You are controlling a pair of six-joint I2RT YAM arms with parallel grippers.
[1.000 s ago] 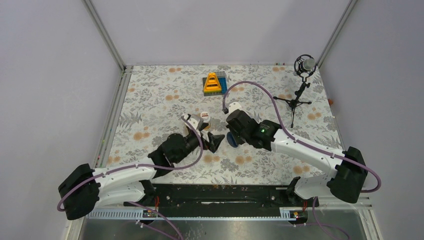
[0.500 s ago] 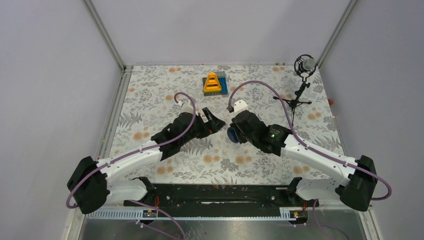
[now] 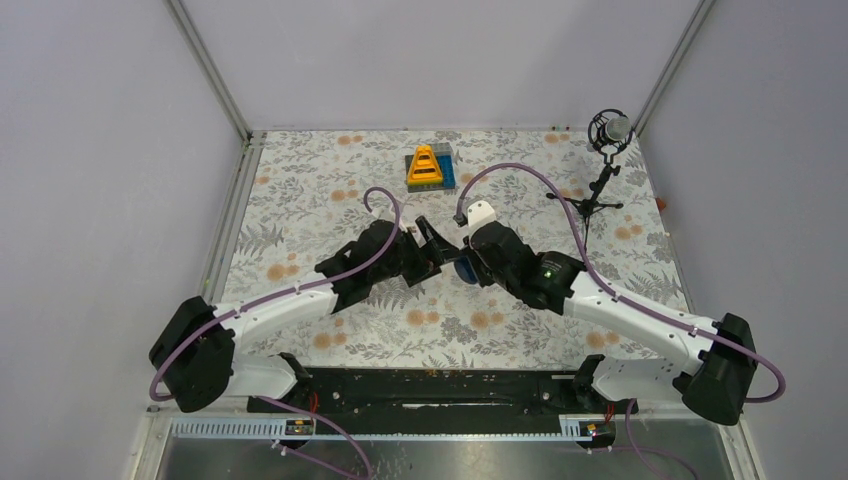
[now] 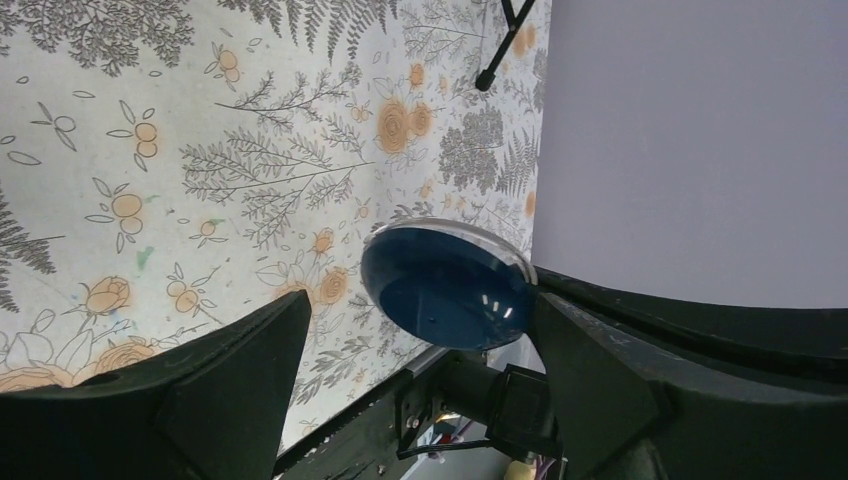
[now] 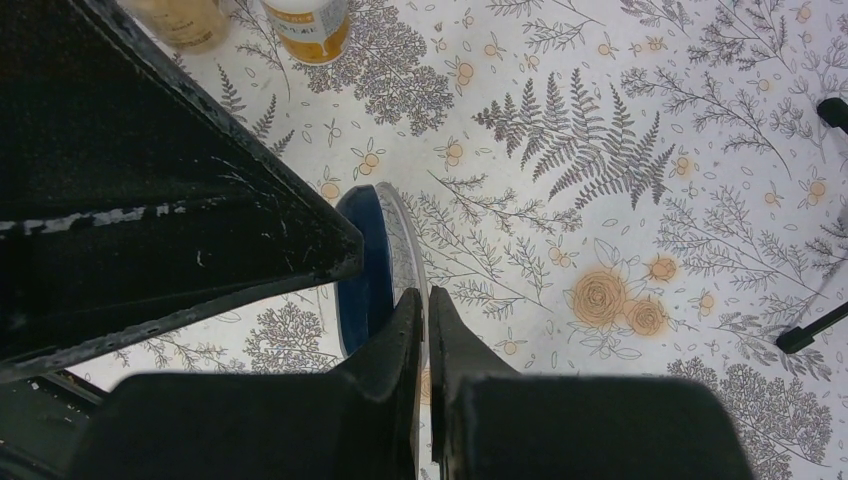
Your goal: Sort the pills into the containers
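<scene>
Black plastic fingers (image 5: 405, 330) of the right gripper (image 5: 425, 300) are clamping the thin rim of the dark-blue dish (image 5: 365, 260), which is tipping up on edge over the flower-printed cloth (image 5: 620, 150). The left gripper (image 4: 418, 300) is spreading wide, one finger on each side of the dish's glossy round face and apparently not touching it. The dish seems to be passing between the arms, so the left fingers are needing to close squarely across that slick, hard disc. Whether its pale specks are pills I cannot tell, and the amber bottle (image 5: 185, 15) and white bottle (image 5: 305, 25) are standing nearby.
</scene>
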